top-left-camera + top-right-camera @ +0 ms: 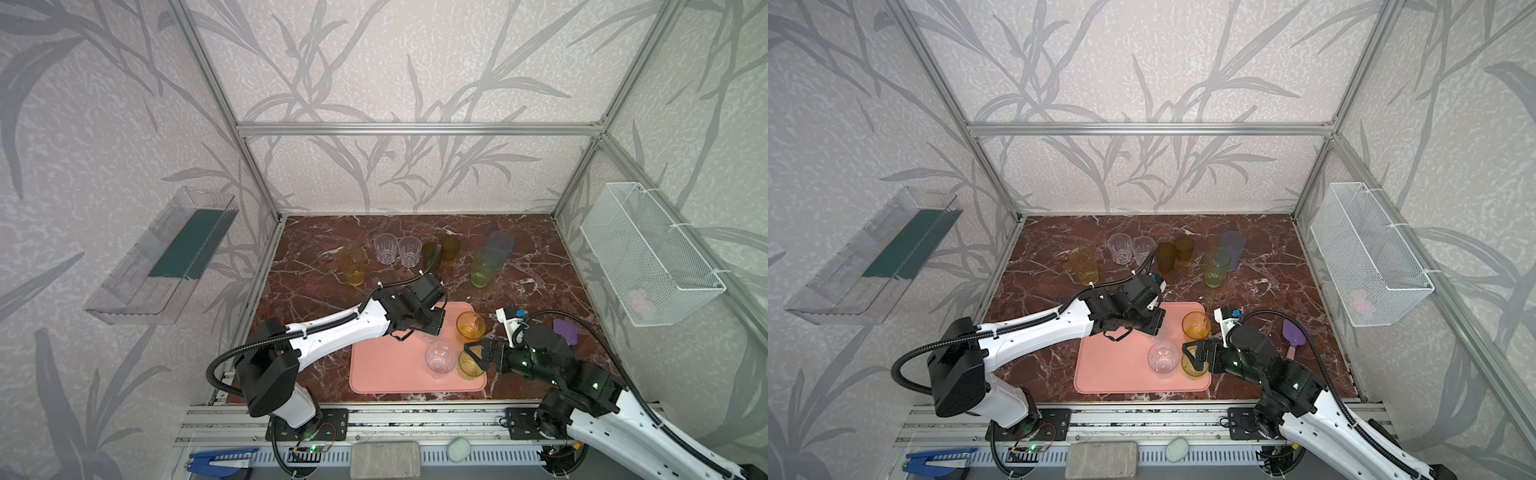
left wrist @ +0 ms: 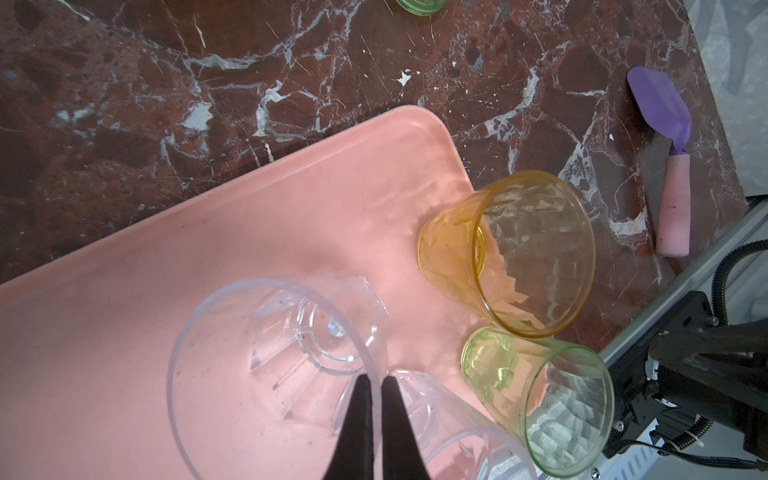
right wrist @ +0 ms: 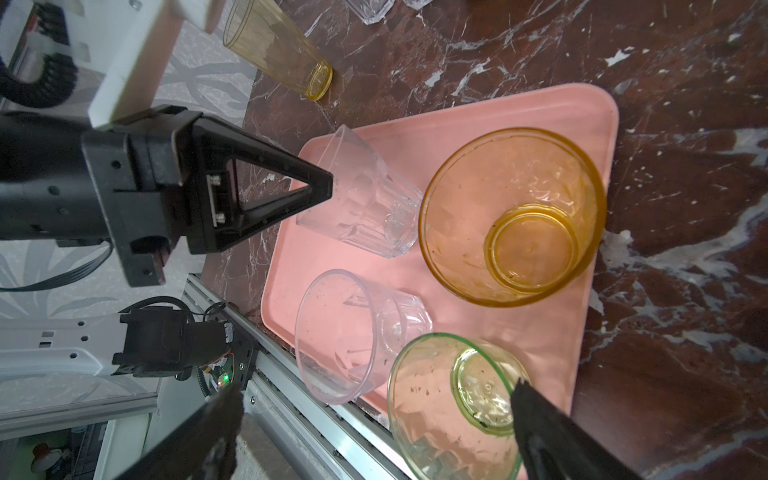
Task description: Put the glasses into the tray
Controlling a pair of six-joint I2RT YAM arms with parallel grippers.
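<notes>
The left gripper (image 2: 378, 382) pinches narrow on one wall of a clear faceted tumbler (image 2: 270, 357) over the salmon-pink tray (image 1: 382, 374) at a top view's lower centre, probably to seat it upright, while the right gripper (image 3: 376, 386) gapes wide around the yellow-green tumbler (image 1: 468, 369) in the tray's lower-right corner.

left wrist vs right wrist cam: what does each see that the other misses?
Left wrist only: purple spatula, green glass base. Right wrist only: tall yellow glass; open right gripper straddling the yellow-green glass. Both: tray, orange glass, yellow-green glass, free clear glass, left gripper shut on the held clear glass's rim.
</notes>
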